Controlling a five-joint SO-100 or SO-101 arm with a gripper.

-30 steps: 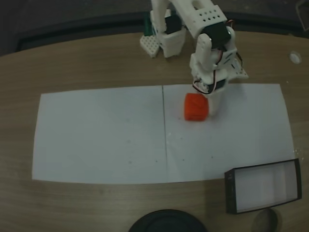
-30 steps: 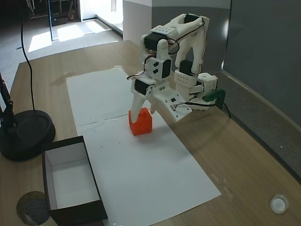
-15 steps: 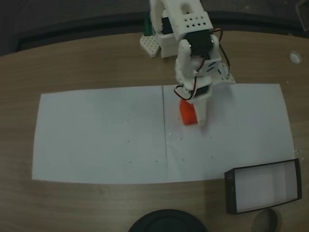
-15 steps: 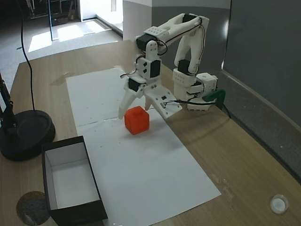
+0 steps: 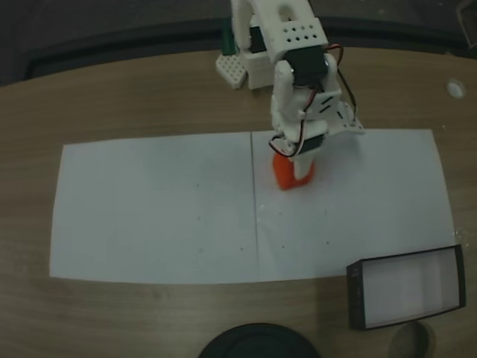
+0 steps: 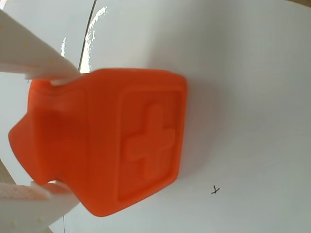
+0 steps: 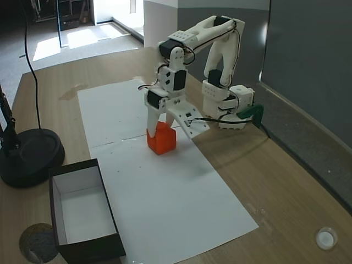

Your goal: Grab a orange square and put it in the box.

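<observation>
The orange square [image 5: 284,176] sits on the white paper just right of its centre fold, below the arm's base. My gripper [image 5: 295,170] stands straight over it, shut on it. In the wrist view both white fingers [image 6: 41,60] press into the sides of the orange square [image 6: 126,141], denting it, and a raised cross shows on its face. In the side fixed view my gripper [image 7: 159,130] straddles the orange square [image 7: 162,142]. The box [image 5: 355,297] lies at the lower right, off the paper; in the side fixed view the box [image 7: 91,248] is at the lower left, holding nothing.
A white paper sheet [image 5: 149,209] covers the table's middle. A round black disc [image 5: 257,343] sits at the near edge, a lamp-like base [image 7: 30,154] in the side view. The arm's base [image 5: 250,63] is at the far edge. A small white cap [image 5: 455,88] lies far right.
My gripper swung left in the top-down fixed view over the orange square and shut on its sides. The square shifted a little to the left in the top-down fixed view.
</observation>
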